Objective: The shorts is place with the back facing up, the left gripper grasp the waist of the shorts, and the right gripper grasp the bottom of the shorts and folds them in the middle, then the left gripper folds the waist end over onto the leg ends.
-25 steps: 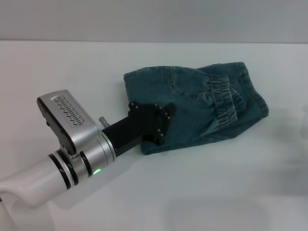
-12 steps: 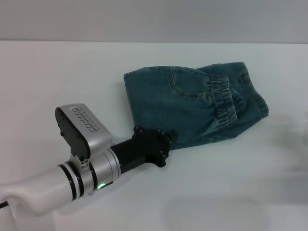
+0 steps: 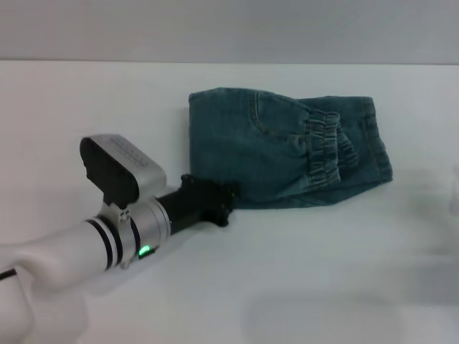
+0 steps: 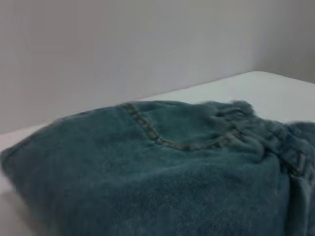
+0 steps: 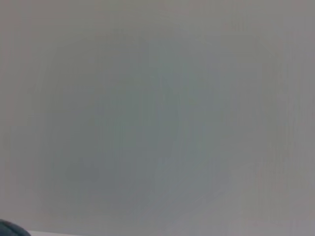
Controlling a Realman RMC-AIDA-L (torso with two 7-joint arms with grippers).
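The shorts point(image 3: 265, 154) lie folded on the white table point(image 3: 323, 265), blue denim with a curved pocket seam showing. The waist of the shorts point(image 3: 324, 150), a gathered elastic band, rests on top toward the right, short of the straight leg ends point(image 3: 379, 140). My left gripper point(image 3: 224, 199) is low at the shorts' near left corner, its black jaw touching the denim edge. The left wrist view looks closely across the shorts point(image 4: 147, 187), with the waist of the shorts point(image 4: 290, 147) at the right side. The right gripper is out of view.
A pale wall point(image 3: 229, 29) rises behind the table's far edge. Bare white tabletop surrounds the shorts. The right wrist view shows only a plain grey surface.
My left arm has drawn back and down toward the near left, from over the shorts to their near corner. The shorts have shifted slightly and lie flatter.
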